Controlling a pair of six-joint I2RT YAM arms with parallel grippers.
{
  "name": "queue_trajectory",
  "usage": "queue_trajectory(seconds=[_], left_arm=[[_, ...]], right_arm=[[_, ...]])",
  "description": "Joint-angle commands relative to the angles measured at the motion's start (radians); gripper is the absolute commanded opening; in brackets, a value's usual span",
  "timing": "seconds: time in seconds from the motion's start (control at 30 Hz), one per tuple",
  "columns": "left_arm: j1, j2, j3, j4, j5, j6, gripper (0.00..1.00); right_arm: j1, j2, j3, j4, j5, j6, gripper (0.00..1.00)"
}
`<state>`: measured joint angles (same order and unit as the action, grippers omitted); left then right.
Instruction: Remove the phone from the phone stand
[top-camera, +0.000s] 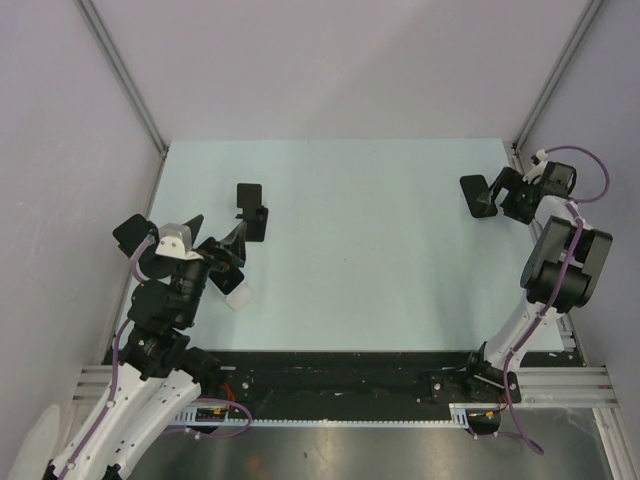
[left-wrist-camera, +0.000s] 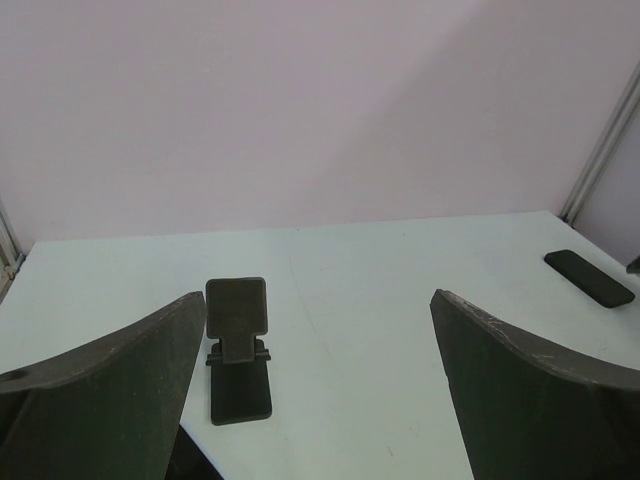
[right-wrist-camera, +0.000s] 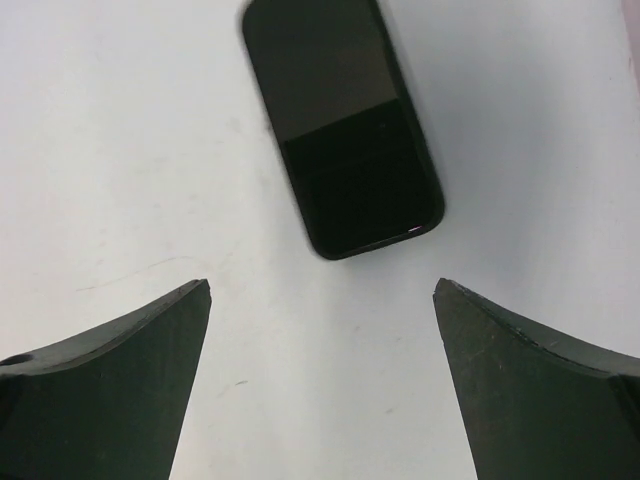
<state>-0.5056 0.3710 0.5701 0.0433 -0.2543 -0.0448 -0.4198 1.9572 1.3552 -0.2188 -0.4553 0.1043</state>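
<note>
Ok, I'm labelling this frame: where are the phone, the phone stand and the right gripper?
phone (right-wrist-camera: 340, 128): right wrist view, middle of its dark screen.
phone stand (left-wrist-camera: 237, 306): left wrist view, its upright back plate.
right gripper (right-wrist-camera: 322, 292): right wrist view, midway between its open fingers.

The left arm (top-camera: 165, 300) has black joint housings above white lower links, and a lilac cable (top-camera: 117, 352) runs along it. A small white part near its wrist may be a camera mount. The right arm (top-camera: 565, 262) is built alike, with a cable loop (top-camera: 604, 172) in the same lilac. The left end effector (left-wrist-camera: 318, 295) has dark, curved, matt fingers (left-wrist-camera: 520, 380) marked by pale scuffs. The right end effector (right-wrist-camera: 322, 283) looks the same.
</note>
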Motion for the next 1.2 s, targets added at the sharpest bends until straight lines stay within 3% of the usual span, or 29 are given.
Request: queue_trajectory(seconds=[0.0, 0.1, 0.3, 0.47, 0.6, 0.93, 1.17], left_arm=[[0.003, 0.003, -0.003, 0.030, 0.024, 0.008, 1.00], [0.003, 0.023, -0.001, 0.030, 0.024, 0.006, 1.00], [0.004, 0.066, 0.001, 0.024, -0.008, -0.020, 1.00], [0.003, 0.095, 0.033, -0.035, -0.160, -0.104, 1.00], [0.004, 0.108, 0.037, -0.140, -0.235, -0.119, 1.00], [0.003, 0.068, 0.008, -0.347, -0.342, -0.250, 1.00], [0.009, 0.192, 0.062, -0.402, -0.422, -0.325, 1.00]], right_arm=[[0.058, -0.220, -0.060, 0.090, 0.029, 0.092, 1.00], [0.105, -0.342, -0.143, 0.172, 0.018, 0.126, 1.00], [0.315, -0.545, -0.272, 0.285, 0.009, 0.130, 1.00], [0.546, -0.652, -0.373, 0.277, 0.066, 0.048, 1.00], [0.643, -0.699, -0.450, 0.276, 0.053, 0.035, 1.00], [0.717, -0.819, -0.639, 0.326, 0.012, 0.052, 1.00], [0.717, -0.885, -0.709, 0.352, -0.005, 0.058, 1.00]])
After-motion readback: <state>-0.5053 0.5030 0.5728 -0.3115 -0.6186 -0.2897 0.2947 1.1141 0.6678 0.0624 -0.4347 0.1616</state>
